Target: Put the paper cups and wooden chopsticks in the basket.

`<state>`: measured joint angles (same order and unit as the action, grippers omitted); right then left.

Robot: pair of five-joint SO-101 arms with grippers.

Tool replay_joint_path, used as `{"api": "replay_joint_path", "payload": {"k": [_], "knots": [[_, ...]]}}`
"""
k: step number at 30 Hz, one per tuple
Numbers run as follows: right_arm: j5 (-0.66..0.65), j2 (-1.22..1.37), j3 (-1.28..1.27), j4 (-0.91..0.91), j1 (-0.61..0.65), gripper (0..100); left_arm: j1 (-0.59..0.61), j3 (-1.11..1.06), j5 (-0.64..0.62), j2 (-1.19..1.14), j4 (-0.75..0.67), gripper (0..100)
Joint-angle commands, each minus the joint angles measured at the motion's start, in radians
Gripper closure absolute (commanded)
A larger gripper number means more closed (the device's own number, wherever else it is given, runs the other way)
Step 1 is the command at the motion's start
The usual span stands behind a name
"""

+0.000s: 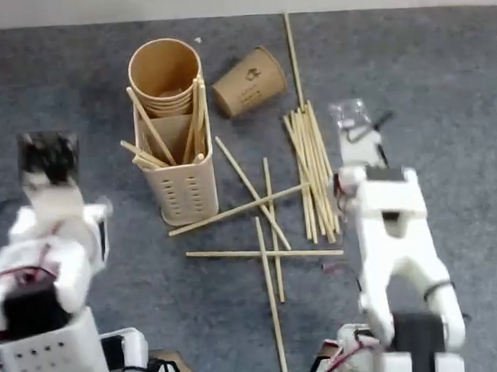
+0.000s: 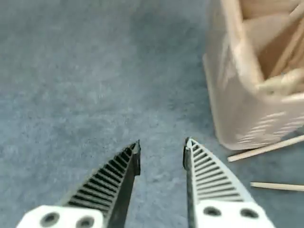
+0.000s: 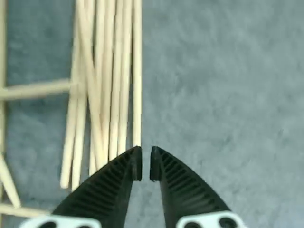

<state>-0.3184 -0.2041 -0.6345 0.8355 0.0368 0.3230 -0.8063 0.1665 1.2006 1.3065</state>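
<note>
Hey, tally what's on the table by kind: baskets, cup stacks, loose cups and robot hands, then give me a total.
basket: 1
cup stack standing in the basket: 1
paper cup lying loose on its side: 1
hands, the left hand and the right hand: 2
Total: 5
The chopsticks overlap too much for an exact count.

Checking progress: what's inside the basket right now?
The basket holds stacked paper cups and several chopsticks leaning inside. Its floor is hidden beneath them.
</note>
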Motion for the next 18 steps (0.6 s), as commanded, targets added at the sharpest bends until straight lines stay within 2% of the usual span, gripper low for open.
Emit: {"api": "replay_joint_path", "payload": {"k": [1, 4, 8, 18], "knots": [[-0.026, 0.133, 0.232, 0.064, 0.048, 87.9, 0.033, -0.234, 0.025, 0.084, -0.123, 84], [-0.028, 0.262, 0.372, 0.096, 0.059, 81.8, 0.041, -0.344, 0.018, 0.085, -0.201, 84], [-0.028, 0.427, 0.521, 0.101, 0.059, 81.3, 0.042, -0.435, 0.017, 0.093, -0.275, 84], [-0.028, 0.734, 0.72, 0.096, 0.058, 81.3, 0.042, -0.49, 0.018, 0.093, -0.295, 84]]}}
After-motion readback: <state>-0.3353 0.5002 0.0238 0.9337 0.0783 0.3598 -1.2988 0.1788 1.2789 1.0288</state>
